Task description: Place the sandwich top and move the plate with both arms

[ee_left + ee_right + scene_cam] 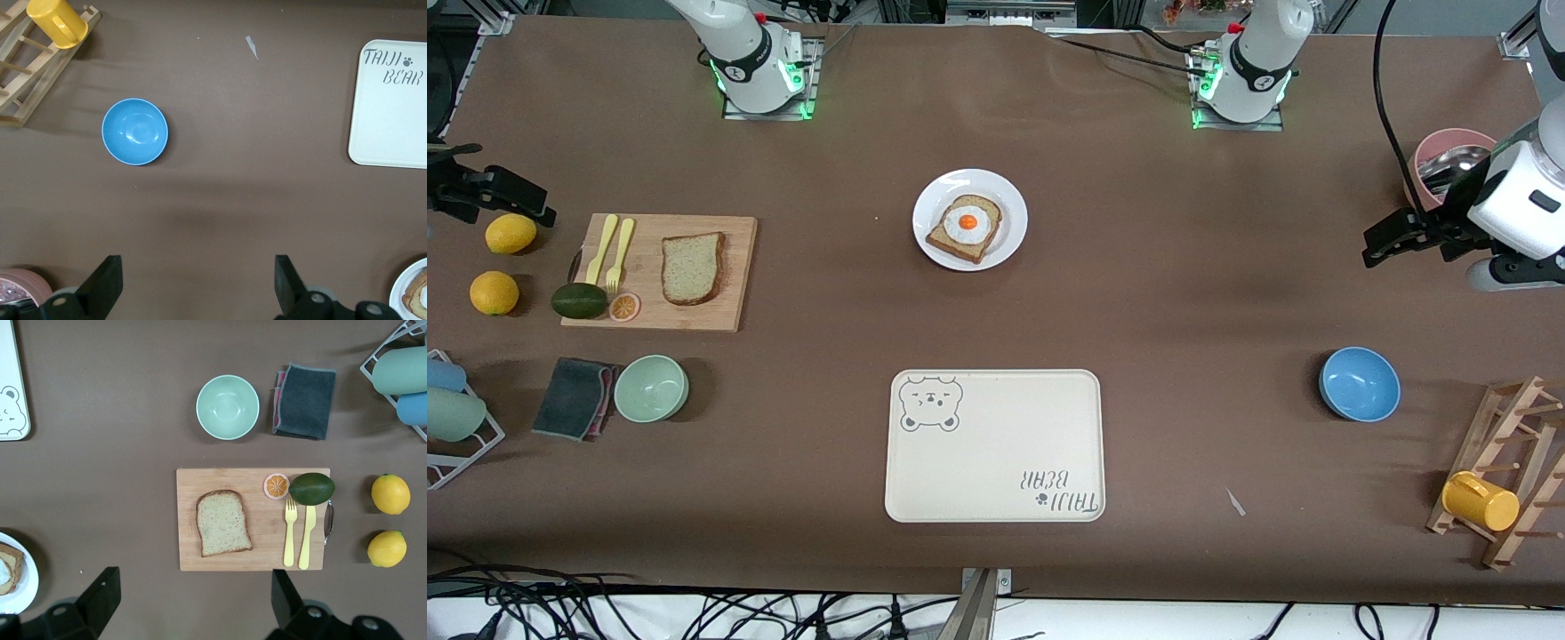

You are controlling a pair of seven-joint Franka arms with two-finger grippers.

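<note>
- Nearest my front camera I see the tray (996, 462) with its bear drawing, flat on the bench (1183, 293)
- Toward the left arm's end, the rack (1507, 471) carries a yellow mug (1480, 500); a blue bowl (1359, 383) sits a little farther from the camera
- Toward the right arm's end, a green bowl (651, 388) sits just beside a dark cloth (574, 397)
- Farther back is the board (660, 272); the sandwich top (693, 268) lies flat on it, alone, apart from the fork and knife (613, 249), the avocado (579, 300) and the orange slice (624, 307)
- Two lemons (495, 292) lie off the board at that end
- Farther still, mid-bench, the plate (970, 219) holds the egg toast (964, 228); plate and sandwich top are well apart
- Left claw (1392, 238) hangs over bare bench near a pink bowl (1449, 164); I read its fingers (101, 285) as spread wide, holding nothing
- Right claw (480, 191) hangs above the lemons' end; its fingers (100, 593) are spread too, and its wrist view looks down on the board
</note>
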